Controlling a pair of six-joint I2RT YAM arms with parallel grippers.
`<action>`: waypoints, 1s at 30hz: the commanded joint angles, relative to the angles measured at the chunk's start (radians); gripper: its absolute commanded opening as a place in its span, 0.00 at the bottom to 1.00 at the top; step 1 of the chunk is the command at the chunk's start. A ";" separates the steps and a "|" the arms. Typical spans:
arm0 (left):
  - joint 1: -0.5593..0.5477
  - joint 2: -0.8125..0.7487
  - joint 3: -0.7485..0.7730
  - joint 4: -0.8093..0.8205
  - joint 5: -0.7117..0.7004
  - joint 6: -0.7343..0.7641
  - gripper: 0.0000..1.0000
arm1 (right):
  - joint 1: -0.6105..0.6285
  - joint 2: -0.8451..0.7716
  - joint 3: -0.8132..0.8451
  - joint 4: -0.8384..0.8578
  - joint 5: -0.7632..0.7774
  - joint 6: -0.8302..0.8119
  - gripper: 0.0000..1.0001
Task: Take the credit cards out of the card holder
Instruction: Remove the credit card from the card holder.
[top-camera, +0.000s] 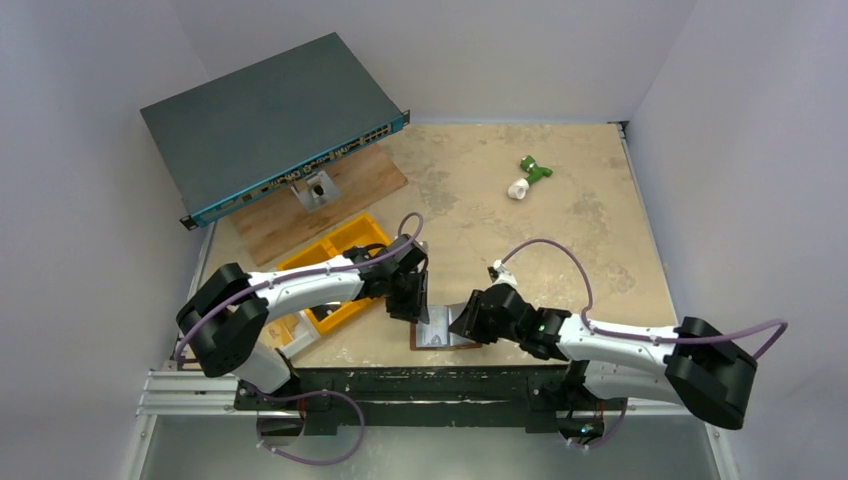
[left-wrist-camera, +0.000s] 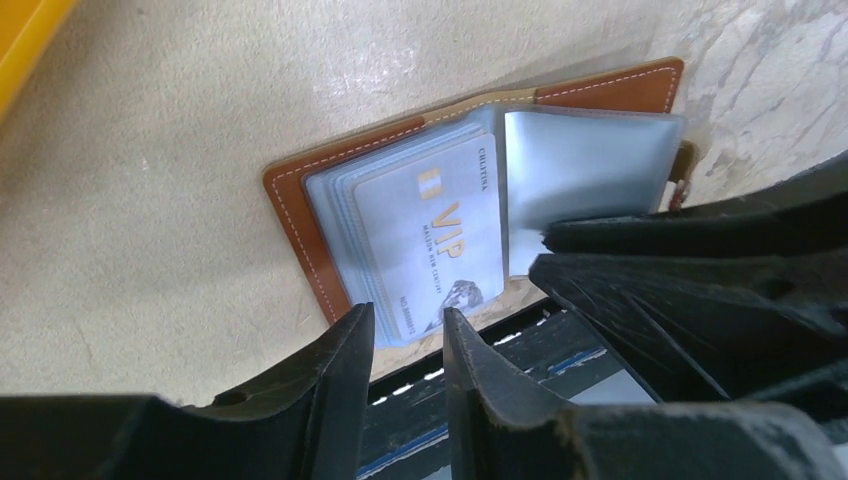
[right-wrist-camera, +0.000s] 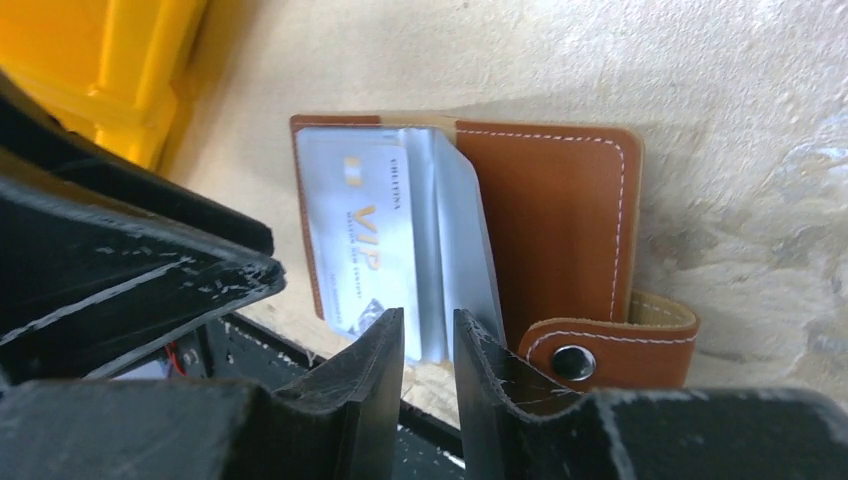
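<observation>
The brown leather card holder (top-camera: 440, 338) lies open at the table's near edge, also in the left wrist view (left-wrist-camera: 300, 205) and the right wrist view (right-wrist-camera: 560, 200). Pale grey-blue credit cards (left-wrist-camera: 430, 240) sit in its clear sleeves, a VIP card (right-wrist-camera: 360, 240) on top. One grey sleeve (right-wrist-camera: 455, 225) stands half turned. My left gripper (left-wrist-camera: 408, 315) hovers over the cards' near edge, jaws a narrow gap apart, holding nothing. My right gripper (right-wrist-camera: 428, 322) is just over the turned sleeve's near edge, jaws slightly apart. Both grippers (top-camera: 410, 303) (top-camera: 468, 320) flank the card holder.
A yellow bin (top-camera: 345, 238) stands left of the card holder under the left arm. A teal network switch (top-camera: 270, 120) rests on a wooden board (top-camera: 300, 220) at the back left. A green and white object (top-camera: 528, 175) lies at the back right. The table edge runs just below the card holder.
</observation>
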 joint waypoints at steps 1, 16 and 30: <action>0.005 0.014 0.015 0.049 0.005 0.015 0.29 | -0.051 0.065 0.043 0.094 -0.069 -0.051 0.26; -0.001 0.103 -0.011 0.125 0.036 -0.007 0.14 | -0.106 0.270 -0.004 0.304 -0.273 -0.121 0.26; -0.075 -0.044 -0.198 0.062 -0.072 -0.165 0.00 | -0.108 0.315 -0.123 0.542 -0.472 -0.109 0.32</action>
